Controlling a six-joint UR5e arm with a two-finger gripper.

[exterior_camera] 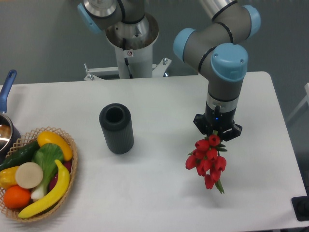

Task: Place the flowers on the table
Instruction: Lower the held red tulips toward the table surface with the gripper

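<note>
The flowers (207,160), a small bunch of red tulip buds with a green stem end pointing toward the front edge, sit directly under my gripper (217,134) at the right of the white table (159,193). The gripper points straight down and its jaws close around the topmost buds. The fingertips are mostly hidden by the buds. The bunch hangs from the gripper with its stem tip low, near the tabletop; I cannot tell whether it touches. The dark cylinder (116,128) stands upright and open-topped to the left of the gripper, well apart from it.
A wicker basket (34,174) of fruit and vegetables stands at the front left corner. A pot with a blue handle (6,123) is at the left edge. The arm's base column (131,46) stands behind the table. A dark object (301,208) is at the front right corner.
</note>
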